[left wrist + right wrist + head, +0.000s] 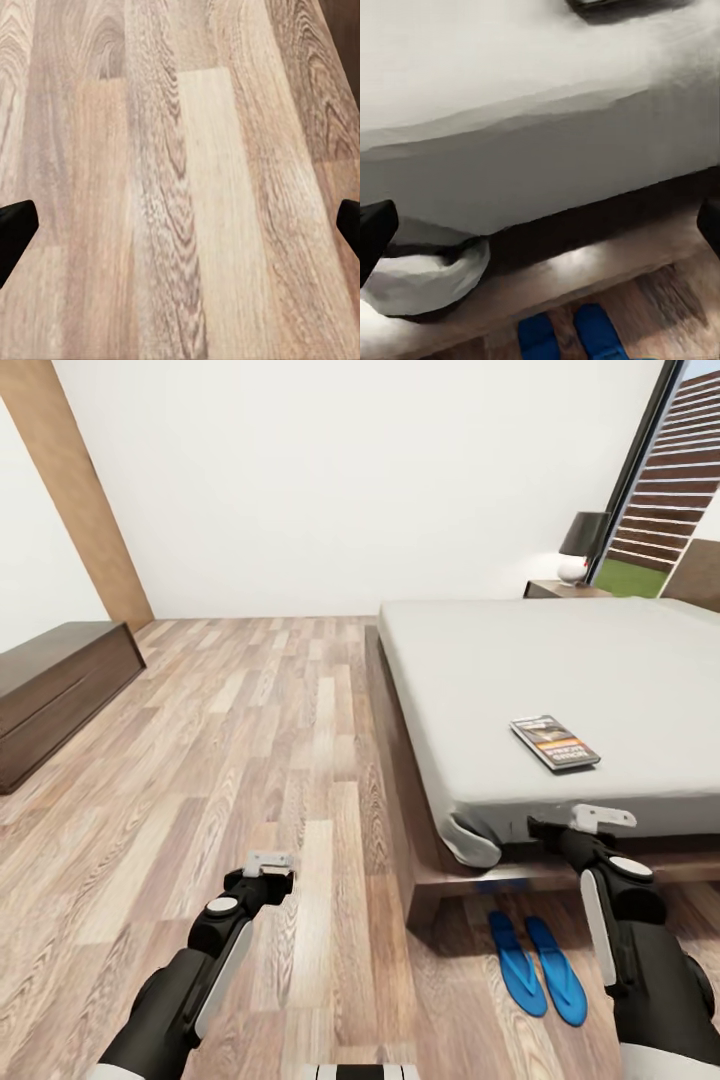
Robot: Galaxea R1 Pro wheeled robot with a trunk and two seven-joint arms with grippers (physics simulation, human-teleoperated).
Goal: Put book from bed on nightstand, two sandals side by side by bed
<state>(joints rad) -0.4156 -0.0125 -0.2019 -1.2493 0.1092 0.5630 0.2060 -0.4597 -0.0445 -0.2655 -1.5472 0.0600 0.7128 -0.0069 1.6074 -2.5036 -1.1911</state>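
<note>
**Wood, cloth and gloss around me**

The floor [250, 760] is light-brown wood plank with strong grain and a faint sheen. The bed [560, 670] has a matt, smooth grey cloth mattress on dark wood. The book [555, 742] cover looks glossy paper. The sandals [540, 965] are smooth matt blue. My arms are glossy black plastic.

book [555, 742] on bed [560, 680] — sandals [538, 966] before it
</note>
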